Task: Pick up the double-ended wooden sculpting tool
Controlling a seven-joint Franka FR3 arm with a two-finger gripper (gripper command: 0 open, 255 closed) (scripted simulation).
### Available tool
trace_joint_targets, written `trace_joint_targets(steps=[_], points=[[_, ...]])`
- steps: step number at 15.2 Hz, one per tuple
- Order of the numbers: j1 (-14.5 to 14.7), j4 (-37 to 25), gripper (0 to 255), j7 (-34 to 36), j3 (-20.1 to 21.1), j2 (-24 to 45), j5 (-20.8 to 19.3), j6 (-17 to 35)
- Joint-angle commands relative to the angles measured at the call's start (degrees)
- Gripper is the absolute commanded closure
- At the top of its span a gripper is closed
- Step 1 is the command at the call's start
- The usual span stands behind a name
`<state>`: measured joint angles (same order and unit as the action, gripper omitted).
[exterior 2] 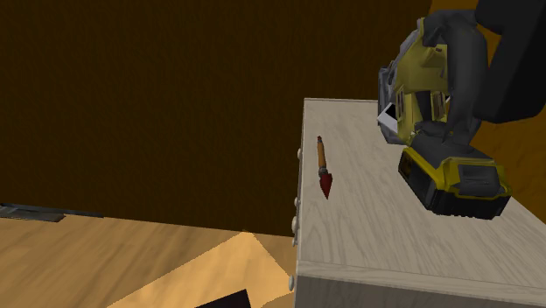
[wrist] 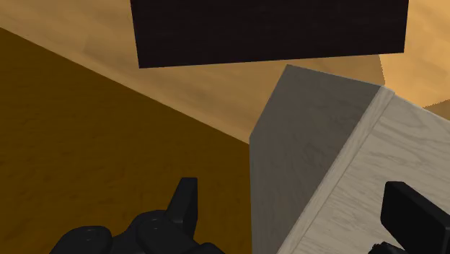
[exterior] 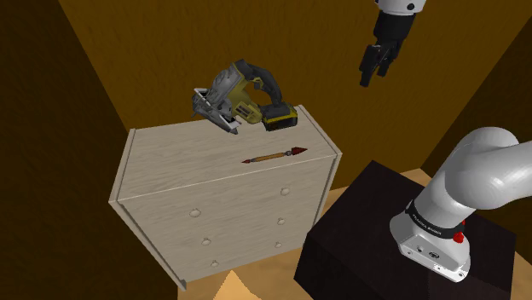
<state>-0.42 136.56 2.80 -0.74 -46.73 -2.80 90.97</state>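
Note:
The sculpting tool (exterior: 273, 156) is a thin wooden stick with dark red tips at both ends. It lies flat on the pale wooden dresser top (exterior: 187, 162), near the front edge above the drawers. In the second exterior view the tool (exterior 2: 323, 164) lies along the dresser's left edge with its broader red tip nearest the camera. My gripper (exterior: 375, 75) hangs high in the air, above and to the right of the dresser's right end in the shoulder view, far from the tool. In the wrist view the black fingers (wrist: 186, 202) stand apart, open, with nothing between them.
A yellow and grey power jigsaw (exterior: 243, 98) with a black battery sits at the back of the dresser top, behind the tool; it looms large in the second exterior view (exterior 2: 437, 114). The dark stand (exterior: 367, 239) is right of the dresser. Brown walls enclose the corner.

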Motion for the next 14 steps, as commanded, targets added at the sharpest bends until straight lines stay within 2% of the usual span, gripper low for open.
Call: trace_joint_targets(steps=[1,14], points=[[0.0,0.0,0,0.0,0.0,0.0,0.0,0.0],[13.5,-1.6,0,-18.9,2.6,17.5,4.3,16.5]])
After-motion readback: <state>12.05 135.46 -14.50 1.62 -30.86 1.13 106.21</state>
